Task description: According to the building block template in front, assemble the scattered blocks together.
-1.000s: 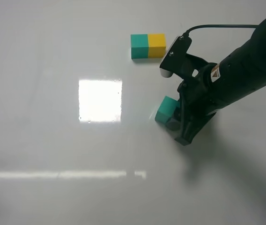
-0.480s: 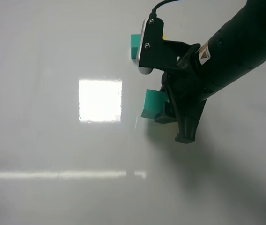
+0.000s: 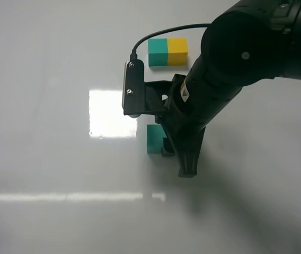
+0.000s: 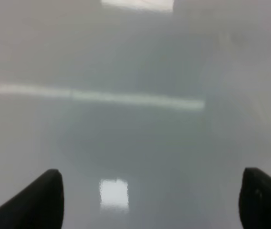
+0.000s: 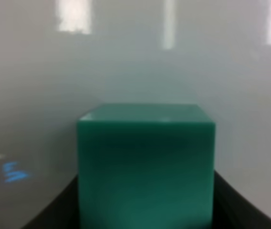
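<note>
The building block template point(image 3: 167, 52), a teal-and-yellow bar, lies at the far middle of the white table point(image 3: 44, 63). My right gripper point(image 3: 164, 146) reaches in from the right and is shut on the loose teal-green cube point(image 3: 153, 139), nearer than the template. In the right wrist view the cube point(image 5: 146, 157) fills the space between the dark fingers point(image 5: 54, 214). The loose yellow cube is not visible in any view. My left gripper point(image 4: 152, 193) is open and empty over bare table; only its two fingertips point(image 4: 42, 198) show. It is out of the exterior high view.
A bright square glare patch point(image 3: 113, 112) lies on the glossy table just left of the held cube. A thin light streak point(image 3: 71, 197) runs across the near part. The right arm point(image 3: 246, 47) covers the table's right side.
My right arm has swung left with the teal cube in its grip, from right of the template to a spot below it, next to the glare patch. The template has not moved.
</note>
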`<state>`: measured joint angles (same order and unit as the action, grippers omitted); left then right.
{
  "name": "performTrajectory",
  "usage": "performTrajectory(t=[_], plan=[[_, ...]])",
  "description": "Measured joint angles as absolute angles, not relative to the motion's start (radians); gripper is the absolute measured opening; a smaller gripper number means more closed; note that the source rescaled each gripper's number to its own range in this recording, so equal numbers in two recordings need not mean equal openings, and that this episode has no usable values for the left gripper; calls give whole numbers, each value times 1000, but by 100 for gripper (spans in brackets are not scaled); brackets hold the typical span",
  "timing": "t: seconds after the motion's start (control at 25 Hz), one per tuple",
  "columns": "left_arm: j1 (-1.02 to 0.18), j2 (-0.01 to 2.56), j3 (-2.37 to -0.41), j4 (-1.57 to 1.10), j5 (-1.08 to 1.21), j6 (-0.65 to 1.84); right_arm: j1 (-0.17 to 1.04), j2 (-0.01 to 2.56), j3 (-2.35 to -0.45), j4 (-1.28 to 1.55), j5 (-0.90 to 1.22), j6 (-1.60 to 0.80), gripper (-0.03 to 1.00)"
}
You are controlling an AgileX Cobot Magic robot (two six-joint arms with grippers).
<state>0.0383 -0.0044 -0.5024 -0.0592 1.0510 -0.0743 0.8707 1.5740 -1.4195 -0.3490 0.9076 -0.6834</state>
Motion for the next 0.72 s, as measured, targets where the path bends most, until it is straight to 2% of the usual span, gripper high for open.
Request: performTrajectory(t=[0.64, 0.72], plan=[[38, -4, -502, -59, 1051, -74, 871, 1577, -1421, -354, 884, -658, 2], [38, -4, -502, -59, 1051, -74, 871, 1578, -1421, -354, 873, -654, 10]])
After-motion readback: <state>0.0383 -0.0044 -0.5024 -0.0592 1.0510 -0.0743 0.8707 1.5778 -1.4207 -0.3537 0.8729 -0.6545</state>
